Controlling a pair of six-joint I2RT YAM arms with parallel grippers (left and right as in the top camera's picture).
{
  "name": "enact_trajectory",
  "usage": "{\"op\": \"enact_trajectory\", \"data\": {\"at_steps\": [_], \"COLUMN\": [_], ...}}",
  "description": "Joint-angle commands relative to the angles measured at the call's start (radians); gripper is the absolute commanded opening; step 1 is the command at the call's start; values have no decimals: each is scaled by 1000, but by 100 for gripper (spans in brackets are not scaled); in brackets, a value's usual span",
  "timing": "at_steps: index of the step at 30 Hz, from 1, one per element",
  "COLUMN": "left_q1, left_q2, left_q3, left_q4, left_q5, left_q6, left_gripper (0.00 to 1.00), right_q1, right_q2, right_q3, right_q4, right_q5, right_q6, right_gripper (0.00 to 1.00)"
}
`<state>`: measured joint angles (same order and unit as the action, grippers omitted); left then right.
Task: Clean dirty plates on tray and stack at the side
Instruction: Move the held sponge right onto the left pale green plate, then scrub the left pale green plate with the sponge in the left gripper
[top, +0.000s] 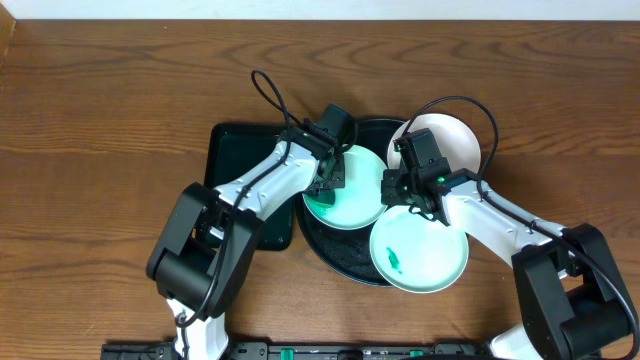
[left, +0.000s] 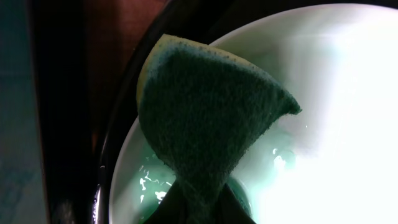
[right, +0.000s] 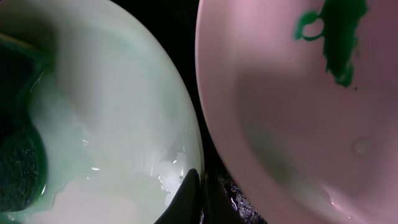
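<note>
The black tray (top: 326, 242) holds two pale mint plates, and a white plate (top: 450, 138) overlaps its far right rim. My left gripper (top: 328, 182) is shut on a dark green sponge (left: 211, 118) and presses it on the left mint plate (top: 358, 200), which is wet with a green film (right: 112, 124). My right gripper (top: 397, 190) is shut on that plate's right rim (right: 198, 186). The front mint plate (top: 425, 255) has a dark green smear (right: 336, 37) and overhangs the tray's front right edge.
A rectangular dark green tray (top: 235, 160) lies directly left of the black tray, under my left arm. The brown wooden table (top: 100, 120) stretches out on both sides.
</note>
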<state>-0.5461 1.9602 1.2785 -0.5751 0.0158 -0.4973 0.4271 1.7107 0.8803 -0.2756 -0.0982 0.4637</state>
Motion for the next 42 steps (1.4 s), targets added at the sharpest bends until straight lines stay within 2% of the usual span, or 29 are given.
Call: {"op": "enact_trajectory", "data": {"at_steps": [1, 13, 18, 33, 42], "left_q1": [-3, -17, -34, -66, -66], "left_q2": [102, 121, 121, 113, 5], "left_q3": [-18, -18, -18, -18, -18], "left_q4": [-3, -14, -13, -2, 18], "left_q5": [-5, 10, 134, 351, 393], "left_q6": [-2, -2, -2, -2, -2], "left_gripper": [8, 8, 8, 8, 7], "right_q1": [7, 7, 7, 7, 7], "right_q2": [10, 10, 10, 10, 10], "right_q3": [-7, -7, -7, -7, -7], "right_q4": [-3, 0, 0, 3, 3], "right_q5": [-33, -34, -34, -34, -34], "right_q6": [-1, -1, -1, -1, -1], "right_gripper": [2, 2, 1, 1, 2]}}
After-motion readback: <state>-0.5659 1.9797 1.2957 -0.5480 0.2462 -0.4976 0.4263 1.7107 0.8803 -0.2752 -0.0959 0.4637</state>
